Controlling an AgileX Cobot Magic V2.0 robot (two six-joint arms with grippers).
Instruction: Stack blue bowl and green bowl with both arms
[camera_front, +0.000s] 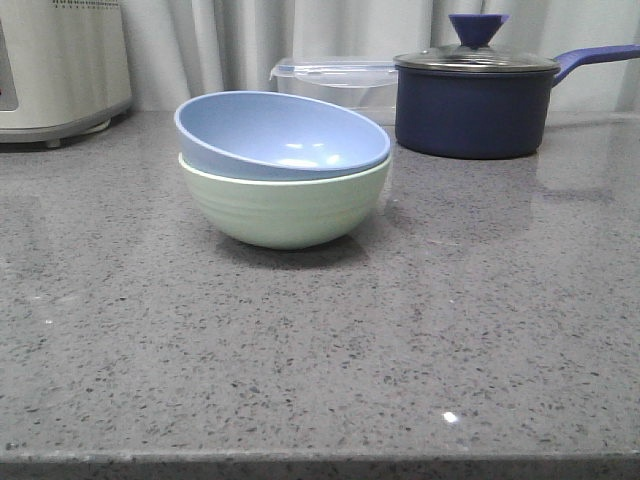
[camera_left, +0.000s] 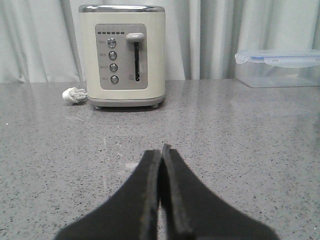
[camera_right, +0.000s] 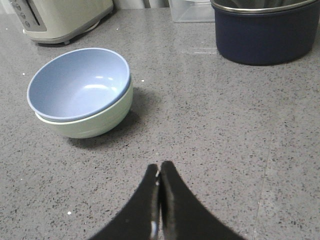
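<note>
Both my end effectors, left (camera_left: 161, 150) and right (camera_right: 159, 167), are pinched closed, empty; blue bowl (camera_right: 80, 82) sits tilted in green bowl (camera_right: 97, 120) on the bench (camera_right: 215, 140), well ahead of my right one.

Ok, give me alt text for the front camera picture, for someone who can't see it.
A blue bowl sits tilted inside a green bowl on a grey speckled counter. Behind them stand a clear lidded container and a dark blue saucepan with a glass lid; a cream appliance shows at the far left.

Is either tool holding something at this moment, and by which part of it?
Nothing is held. The left tool and right tool are both shut on nothing, away from the blue bowl nested in the green bowl.
</note>
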